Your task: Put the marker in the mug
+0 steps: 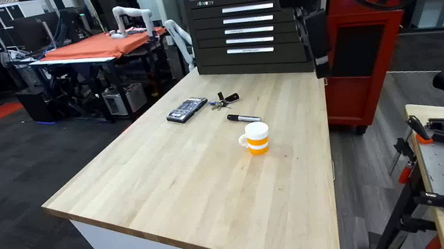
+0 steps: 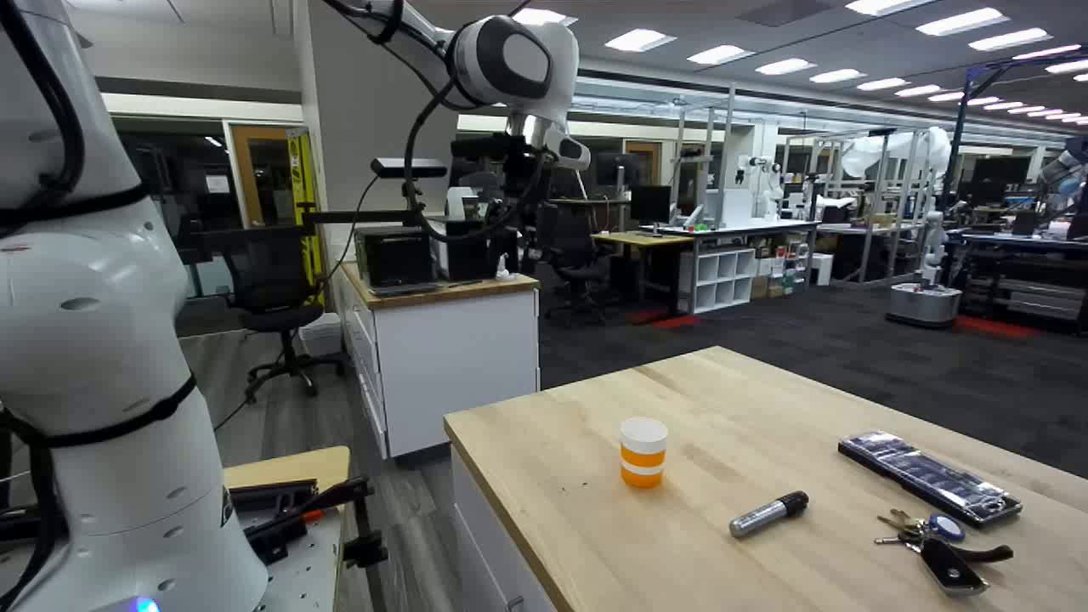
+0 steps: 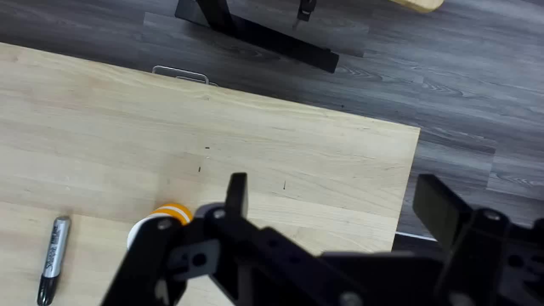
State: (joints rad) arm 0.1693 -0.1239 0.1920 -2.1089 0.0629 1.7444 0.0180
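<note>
Okay, mug (image 1: pixel 257 139) stands upright, nearer the edge of the table (image 1: pixel 180 198) along gray plank floor (image 1: pixel 358 166) than the one along carpet (image 1: pixel 2 183). Wood runs on from it toward a corner, dark specks (image 3: pixel 207 148) along the way. Gripper (image 3: pixel 335 197) is up well above the tabletop, fingers (image 3: pixel 236 195) spread wide apart. Marker (image 1: pixel 244 117) lies on the wood, outside the mug, near but apart. Mug's top shows white; contents I can't tell. Keys (image 1: pixel 223 102) sit just beside a flat black case (image 1: pixel 186 110), closer to the tool chest (image 1: pixel 251 35) at one table end. Red cabinet (image 1: pixel 353 98) stands near that end.
</note>
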